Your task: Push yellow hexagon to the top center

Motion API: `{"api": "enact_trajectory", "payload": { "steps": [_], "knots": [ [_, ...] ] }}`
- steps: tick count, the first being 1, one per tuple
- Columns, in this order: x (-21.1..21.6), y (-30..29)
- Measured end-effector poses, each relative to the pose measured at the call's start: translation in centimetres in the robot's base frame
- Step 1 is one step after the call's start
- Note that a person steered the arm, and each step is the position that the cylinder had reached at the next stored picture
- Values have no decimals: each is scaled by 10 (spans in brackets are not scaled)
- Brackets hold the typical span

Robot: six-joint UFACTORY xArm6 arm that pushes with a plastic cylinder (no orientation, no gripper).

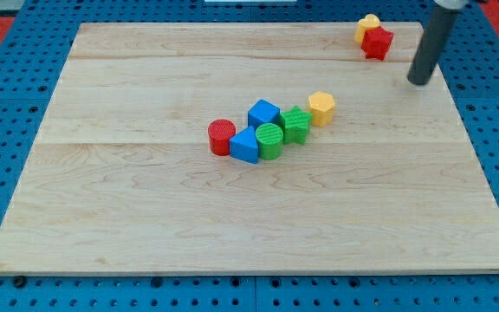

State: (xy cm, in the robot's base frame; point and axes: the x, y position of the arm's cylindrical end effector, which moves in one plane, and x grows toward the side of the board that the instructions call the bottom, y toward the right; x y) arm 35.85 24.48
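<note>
Yellow hexagon [321, 107], red cylinder [221, 136], pale wooden board [145, 208], blue pegboard [7, 104].

The arm showed only as a straight, smooth, dark grey rod, round in section, ending in my tip [419, 82], blunt and darker.

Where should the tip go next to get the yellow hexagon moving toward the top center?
Probably down-left, to just below the yellow hexagon. My tip sits well to its right, and the green block touches its lower left.
</note>
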Motion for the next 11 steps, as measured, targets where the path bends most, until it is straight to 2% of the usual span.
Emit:
{"api": "enact_trajectory", "payload": {
  "steps": [1,2,4,6,8,11],
  "knots": [
    [62,-34],
    [61,-87],
    [48,-140],
    [30,-186],
    [12,-195],
    [-81,-178]
  ]
}}
